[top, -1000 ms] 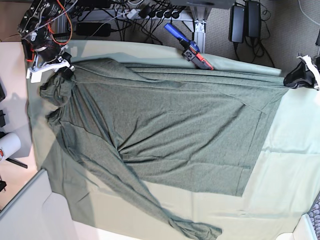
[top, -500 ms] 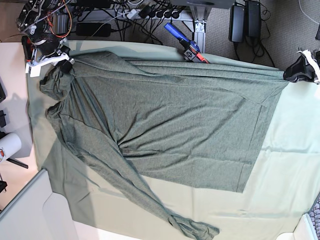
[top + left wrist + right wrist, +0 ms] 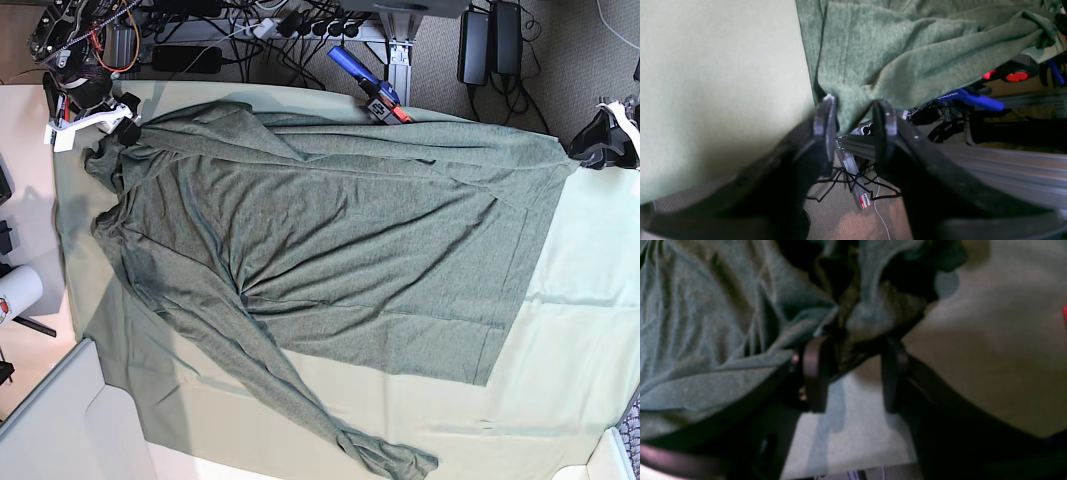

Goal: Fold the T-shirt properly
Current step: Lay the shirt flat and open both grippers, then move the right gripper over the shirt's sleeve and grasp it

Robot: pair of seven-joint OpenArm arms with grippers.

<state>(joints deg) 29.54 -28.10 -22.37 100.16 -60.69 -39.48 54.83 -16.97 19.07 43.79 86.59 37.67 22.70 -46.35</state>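
Note:
The T-shirt [image 3: 330, 230], dark heathered grey-green, lies spread across the table with one long sleeve trailing to the front edge. At the shirt's far right corner in the base view, my left gripper [image 3: 600, 140] is open. In the left wrist view a shirt corner [image 3: 853, 96] hangs loosely between the parted fingertips of that gripper [image 3: 855, 106]. My right gripper [image 3: 100, 115] is at the shirt's far left corner. Its jaws also stand apart [image 3: 855, 343], with bunched fabric [image 3: 867, 313] lying at the tips.
A pale mint-green table cloth [image 3: 580, 330] covers the table under the shirt. A blue and red clamp [image 3: 370, 90] grips the back edge. Cables and power strips [image 3: 290, 25] lie on the floor behind. A white cylinder [image 3: 15, 290] sits off the left side.
Both grippers have shifted toward the table's back edge, pulling the shirt's far edge with them. Both have gone from shut on the fabric to jaws apart.

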